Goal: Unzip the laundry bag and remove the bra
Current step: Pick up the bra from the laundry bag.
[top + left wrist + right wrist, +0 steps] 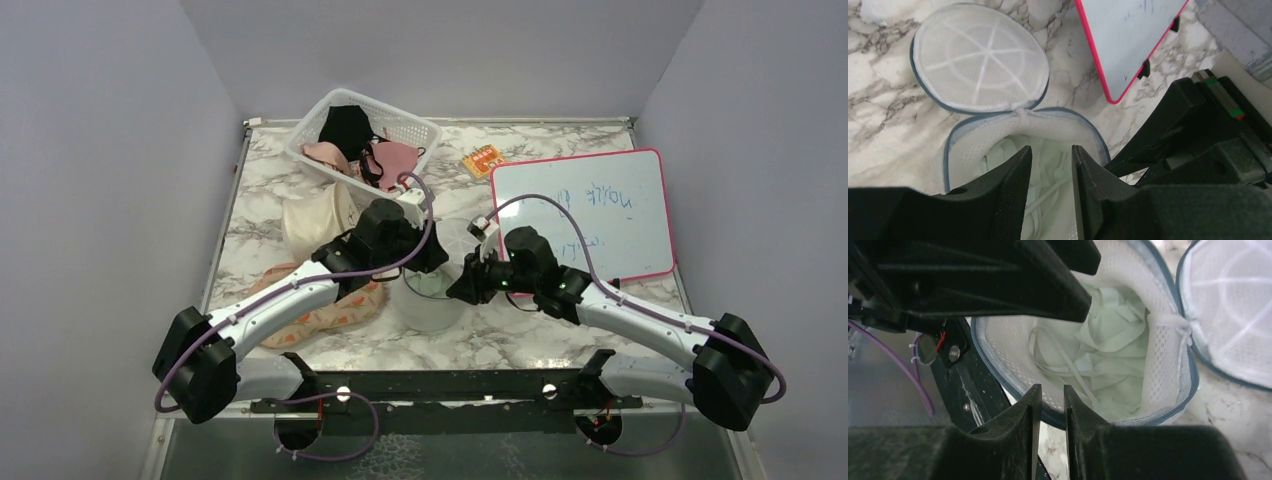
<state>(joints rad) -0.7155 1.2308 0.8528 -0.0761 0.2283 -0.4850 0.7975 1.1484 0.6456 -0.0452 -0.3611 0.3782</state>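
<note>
The laundry bag (432, 308) stands at the table's middle, unzipped, its round mesh lid (979, 56) flipped back onto the marble. A pale green-white bra (1108, 342) with thin straps lies crumpled inside; it also shows in the left wrist view (1000, 150). My left gripper (1052, 159) is open and hovers just above the bag's mouth, over the bra, holding nothing. My right gripper (1049, 391) has its jaws a narrow gap apart at the near rim (1013, 385) of the bag, with nothing seen pinched. In the top view the left gripper (428, 262) and right gripper (463, 290) flank the bag.
A white basket (300, 142) with black and pink garments stands at the back. A cream cylindrical bag (312, 222) and a peach floral pouch (335, 315) lie left of the bag. A pink-framed whiteboard (590, 215) and an orange packet (483, 160) lie to the right.
</note>
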